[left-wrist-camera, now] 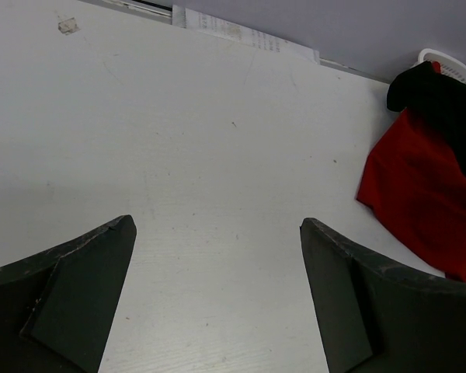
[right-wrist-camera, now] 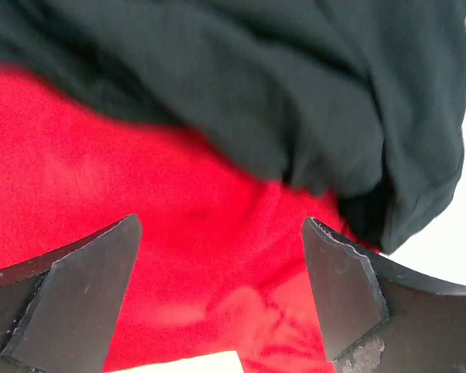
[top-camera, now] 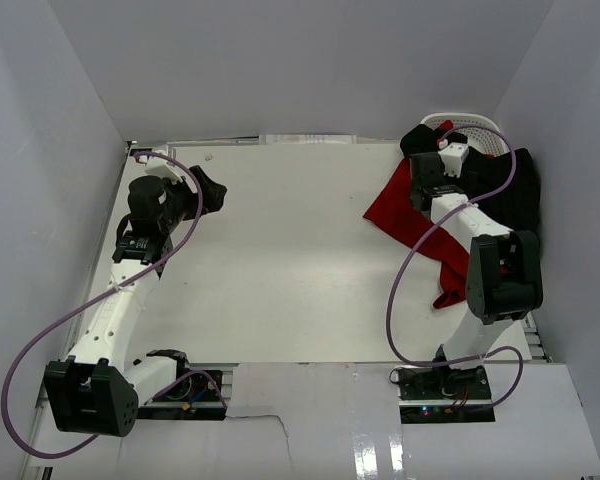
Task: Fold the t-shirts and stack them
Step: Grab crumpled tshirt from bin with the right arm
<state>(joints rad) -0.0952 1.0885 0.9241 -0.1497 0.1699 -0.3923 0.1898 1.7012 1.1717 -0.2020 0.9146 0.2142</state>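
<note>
Left gripper [top-camera: 205,190]: jaws wide apart, empty, over bare table [top-camera: 280,270]
Right gripper [right-wrist-camera: 221,225]: jaws wide apart, holding nothing, just above the cloth
Risk: black overlaps red, so a pinch at the overlap could lift both shirts, I'd judge
Red t-shirt [top-camera: 405,215]: crumpled, right side of table, one corner reaching toward the middle
Black t-shirt [top-camera: 520,190]: bunched, draped over the red, by the far-right white basket [top-camera: 480,135]
</note>
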